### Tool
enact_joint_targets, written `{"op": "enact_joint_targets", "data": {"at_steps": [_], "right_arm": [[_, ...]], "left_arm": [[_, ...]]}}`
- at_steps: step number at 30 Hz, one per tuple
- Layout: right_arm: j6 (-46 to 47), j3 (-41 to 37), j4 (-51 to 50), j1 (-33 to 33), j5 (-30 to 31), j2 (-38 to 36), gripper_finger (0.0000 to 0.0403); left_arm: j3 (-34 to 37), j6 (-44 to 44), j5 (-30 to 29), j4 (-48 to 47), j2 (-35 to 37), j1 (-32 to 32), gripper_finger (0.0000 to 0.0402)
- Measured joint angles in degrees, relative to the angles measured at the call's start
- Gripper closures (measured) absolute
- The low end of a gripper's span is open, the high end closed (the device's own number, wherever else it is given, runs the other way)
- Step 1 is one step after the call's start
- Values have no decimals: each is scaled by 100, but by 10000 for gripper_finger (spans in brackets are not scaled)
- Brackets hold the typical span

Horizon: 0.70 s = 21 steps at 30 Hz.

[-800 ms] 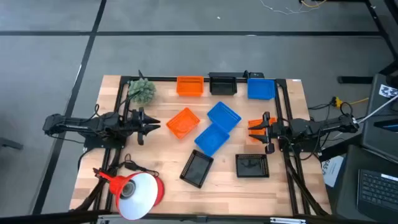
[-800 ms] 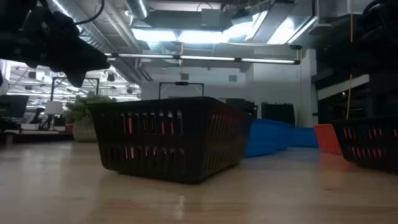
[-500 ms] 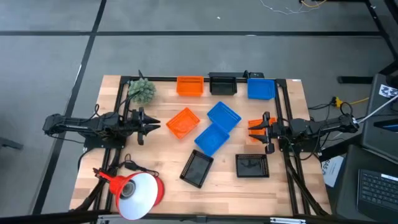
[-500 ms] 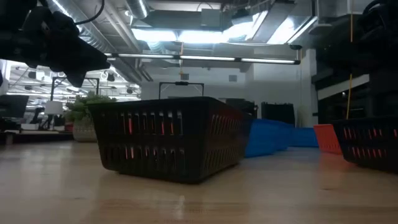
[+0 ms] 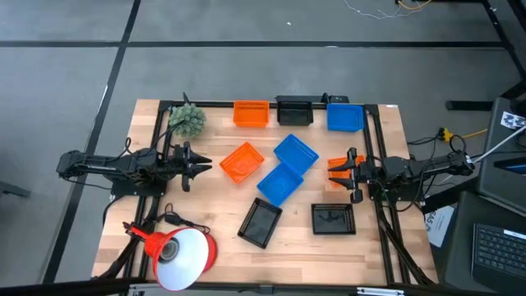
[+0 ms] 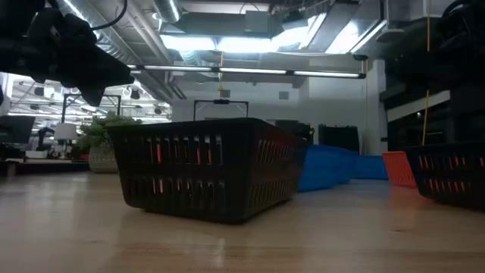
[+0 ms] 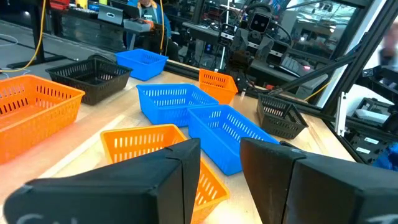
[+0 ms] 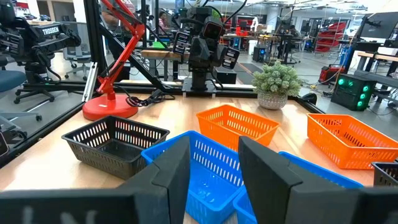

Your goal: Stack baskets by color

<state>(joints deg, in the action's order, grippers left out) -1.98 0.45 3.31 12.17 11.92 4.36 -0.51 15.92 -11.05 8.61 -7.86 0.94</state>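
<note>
Nine baskets stand on their bottoms on the wooden table. At the far edge stand an orange basket, a black one and a blue one. In the middle are an orange basket and two blue ones, the two touching. Two black baskets stand nearer the front. My left gripper hangs open at the left, pointing at the middle orange basket. My right gripper hangs open over another orange basket at the right.
A red cone lamp lies at the front left corner with its cable. A small green plant stands at the far left. Black frame rails run along the table's left, right and far edges. Bare wood lies between the left gripper and the middle baskets.
</note>
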Motion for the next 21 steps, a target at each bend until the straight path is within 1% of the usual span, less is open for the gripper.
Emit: {"op": "enact_joint_targets", "data": {"at_steps": [14,17,18,21], "right_arm": [[-2,0,2,0,0,0,266],[-333,0,14,1,3,0,266],[-441,0,30,2,1,0,266],[-327,2,39,0,-2,-2,266]], "left_arm": [[2,0,0,-1,0,-1,296],[2,-32,-5,-1,0,-1,296],[2,-138,-27,-1,1,-2,296],[2,-771,-84,-1,1,-6,296]]}}
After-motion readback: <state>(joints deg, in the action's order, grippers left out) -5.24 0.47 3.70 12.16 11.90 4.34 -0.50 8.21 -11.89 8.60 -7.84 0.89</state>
